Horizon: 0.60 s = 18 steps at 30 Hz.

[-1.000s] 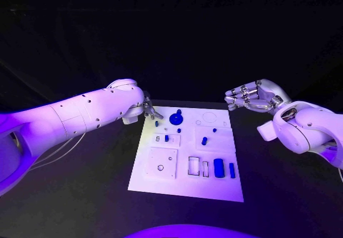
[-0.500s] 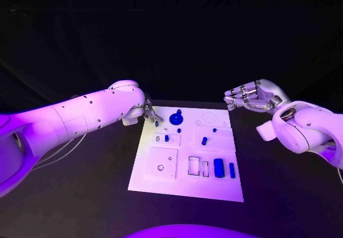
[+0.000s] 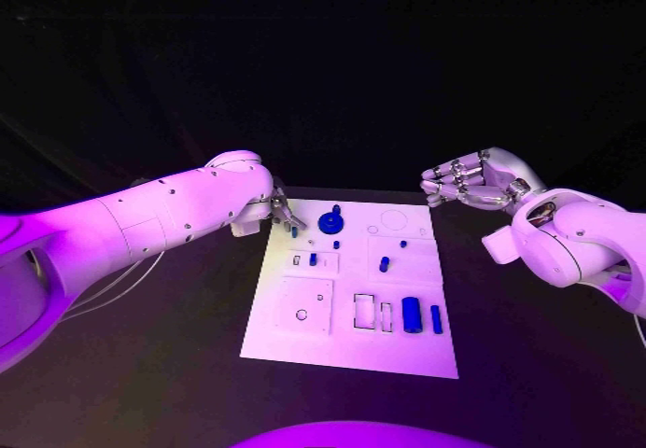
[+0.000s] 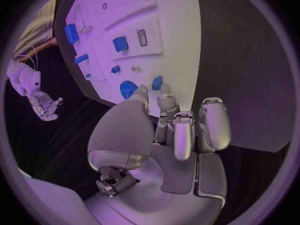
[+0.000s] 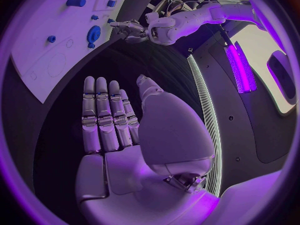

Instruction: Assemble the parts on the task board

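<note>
The white task board lies in the middle of the black table. My left hand is over its far left corner. There the thumb and a fingertip hover empty just above a small blue peg standing at the board's edge; the other fingers are curled in. A blue gear sits just right of it. My right hand hovers off the board's far right corner, fingers slightly bent and close together, holding nothing.
Several more blue parts sit on the board: a small block, a larger block and a slim bar beside two outlined slots. Bare black table lies on both sides of the board.
My left hand's fingers have edged slightly toward the small blue peg. The right hand and the parts on the board have not moved.
</note>
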Each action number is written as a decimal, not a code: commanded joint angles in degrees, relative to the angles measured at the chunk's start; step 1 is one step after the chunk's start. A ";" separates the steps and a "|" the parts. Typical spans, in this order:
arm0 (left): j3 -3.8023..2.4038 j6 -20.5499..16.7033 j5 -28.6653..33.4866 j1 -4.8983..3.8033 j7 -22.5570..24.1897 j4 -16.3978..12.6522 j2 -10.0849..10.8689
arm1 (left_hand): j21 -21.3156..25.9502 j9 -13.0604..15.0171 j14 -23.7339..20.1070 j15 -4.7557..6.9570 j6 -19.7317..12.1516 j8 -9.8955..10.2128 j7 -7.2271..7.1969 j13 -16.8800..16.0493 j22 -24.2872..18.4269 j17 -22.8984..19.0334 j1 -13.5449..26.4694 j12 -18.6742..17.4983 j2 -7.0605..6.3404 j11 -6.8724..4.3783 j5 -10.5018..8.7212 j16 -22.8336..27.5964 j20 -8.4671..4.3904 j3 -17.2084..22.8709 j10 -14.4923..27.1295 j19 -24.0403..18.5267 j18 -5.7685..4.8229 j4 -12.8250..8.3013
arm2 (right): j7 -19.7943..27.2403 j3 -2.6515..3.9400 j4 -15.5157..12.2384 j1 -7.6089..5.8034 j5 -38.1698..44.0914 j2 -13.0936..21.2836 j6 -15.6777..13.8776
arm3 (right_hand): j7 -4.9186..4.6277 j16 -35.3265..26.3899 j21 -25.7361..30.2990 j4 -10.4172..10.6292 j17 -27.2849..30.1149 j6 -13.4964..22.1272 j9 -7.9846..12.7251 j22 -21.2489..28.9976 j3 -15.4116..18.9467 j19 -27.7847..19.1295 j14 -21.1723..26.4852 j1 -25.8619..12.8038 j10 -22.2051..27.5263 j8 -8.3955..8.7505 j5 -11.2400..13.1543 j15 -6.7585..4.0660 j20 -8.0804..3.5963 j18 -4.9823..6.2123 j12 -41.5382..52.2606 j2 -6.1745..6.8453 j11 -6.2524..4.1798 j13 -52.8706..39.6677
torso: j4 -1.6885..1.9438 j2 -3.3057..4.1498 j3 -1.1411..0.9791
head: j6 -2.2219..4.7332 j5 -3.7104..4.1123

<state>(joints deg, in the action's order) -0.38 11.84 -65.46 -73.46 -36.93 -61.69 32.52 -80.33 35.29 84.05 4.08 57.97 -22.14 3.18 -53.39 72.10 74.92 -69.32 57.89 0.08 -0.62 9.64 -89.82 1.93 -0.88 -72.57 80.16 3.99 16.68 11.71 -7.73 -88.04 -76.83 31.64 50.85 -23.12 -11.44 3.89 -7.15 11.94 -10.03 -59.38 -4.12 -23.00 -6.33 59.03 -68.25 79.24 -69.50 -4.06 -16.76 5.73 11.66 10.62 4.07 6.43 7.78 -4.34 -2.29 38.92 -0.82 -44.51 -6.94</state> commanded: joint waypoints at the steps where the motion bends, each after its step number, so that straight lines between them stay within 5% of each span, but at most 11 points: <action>1: 0.00 0.42 1.40 0.00 0.14 0.04 -0.25 | -0.21 -0.21 5.95 -0.05 0.34 0.26 0.07 0.15 0.08 15.08 -1.29 0.14 0.01 -0.16 0.33 -0.18 0.03 -0.19 -0.15 0.23 -0.07 -0.29 | 0.32 0.01 -0.04 0.03 0.14 -0.07 0.90 | 0.08 -0.31 0.23 -0.27 0.10 0.45 -0.06 0.05 0.10 -0.20 0.45 -0.26 0.50 0.09 -0.21 0.00 0.36 -0.16 0.02 -0.28 -0.02 0.06 | 0.00 -0.02 -0.01 | -0.07 0.00; 18: 0.24 0.45 3.30 0.10 0.26 0.48 -0.48 | -0.17 -1.72 5.95 0.20 -0.22 0.79 -0.13 1.42 0.20 15.08 -11.68 -0.78 2.25 -0.41 0.63 -0.18 -0.02 3.31 0.72 0.09 -0.07 -2.18 | 0.31 0.01 0.02 0.03 0.14 -0.08 0.95 | 0.09 -0.28 0.26 -0.35 0.14 0.45 -0.06 0.14 0.09 -0.18 0.45 -0.23 0.49 0.08 -0.36 -0.01 0.37 -0.15 0.03 -0.35 -0.03 0.06 | 0.00 -0.04 0.02 | -0.37 0.13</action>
<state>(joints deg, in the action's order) -0.16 11.83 -63.49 -73.41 -36.88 -61.19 32.20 -80.32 33.46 84.05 4.08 57.95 -21.36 3.19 -51.99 72.24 74.91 -80.29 57.43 1.88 -1.04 9.91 -89.82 1.93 2.13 -72.15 80.16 3.99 14.62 11.71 -7.73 -88.02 -76.83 31.64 50.82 -23.02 -11.44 3.89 -7.15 11.94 -9.94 -59.38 -4.12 -22.94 -6.33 59.03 -68.25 79.24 -69.50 -4.06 -16.75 5.73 11.66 10.63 4.07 6.43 7.78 -4.35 -2.29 38.88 -0.81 -44.86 -6.86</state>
